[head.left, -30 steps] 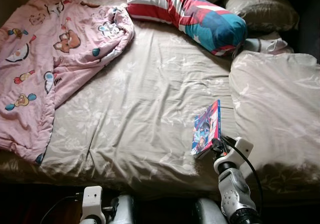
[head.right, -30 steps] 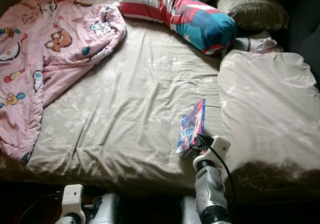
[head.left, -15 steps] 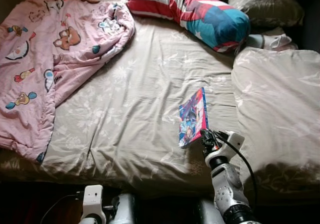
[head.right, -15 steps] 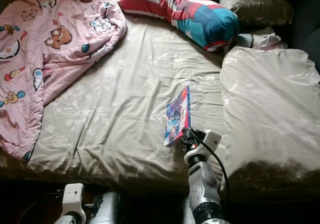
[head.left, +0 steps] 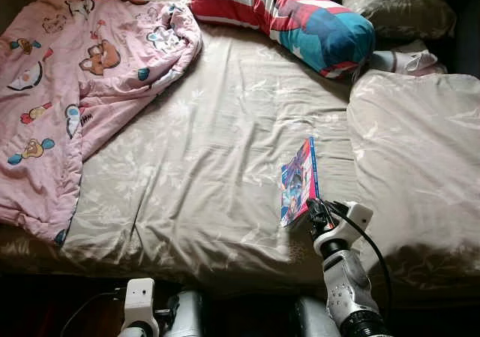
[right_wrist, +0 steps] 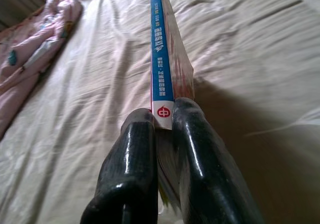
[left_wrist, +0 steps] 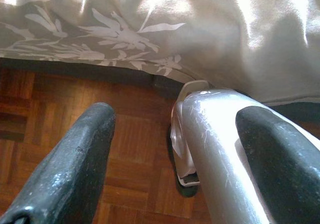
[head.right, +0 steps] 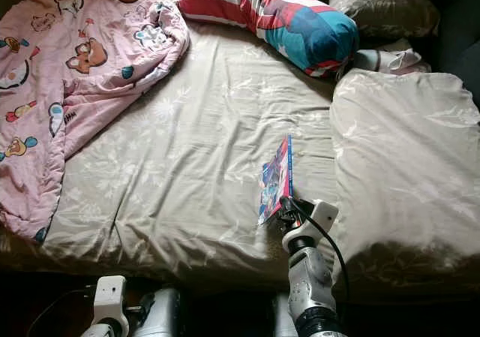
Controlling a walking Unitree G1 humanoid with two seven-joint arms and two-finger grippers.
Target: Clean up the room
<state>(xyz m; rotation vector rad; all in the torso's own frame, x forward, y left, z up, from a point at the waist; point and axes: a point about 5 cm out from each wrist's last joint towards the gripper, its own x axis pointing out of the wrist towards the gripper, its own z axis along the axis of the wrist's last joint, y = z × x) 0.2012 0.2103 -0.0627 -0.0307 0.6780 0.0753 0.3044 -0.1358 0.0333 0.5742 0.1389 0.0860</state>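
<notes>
The bed (head.left: pixel 210 164) spans nearly the whole head view under a beige leaf-print sheet; its near edge falls into deep shadow, and its head end and both sides are cut off by the frame. The broad middle of the mattress lies bare and wrinkled, the widest open stretch. A pink cartoon-print quilt (head.left: pixel 67 89) is heaped over the far left part and spills over the left edge, where its lower hem is lost in shade. A beige duvet (head.left: pixel 420 157) covers the right side, running out of frame. A striped red, white and blue bolster (head.left: pixel 289 18) lies across the head end, its top cut off, with a grey pillow (head.left: pixel 401 7) behind it and a small pale crumpled cloth (head.left: pixel 405 61) beside it, too bunched to identify.

The book (head.left: pixel 298 181) stands on edge near the bed's front, just left of the duvet's border, its colourful cover facing left and its blue spine (right_wrist: pixel 161 49) upward. The right end effector (head.left: pixel 313 211) is clamped on the book's near lower corner, one finger on each side; the gripped pages are visible between the fingers (right_wrist: pixel 131 159).

The left end effector (left_wrist: pixel 175 149) hangs below the mattress edge over parquet floor (left_wrist: pixel 60 109), fingers spread wide, tips in view.
</notes>
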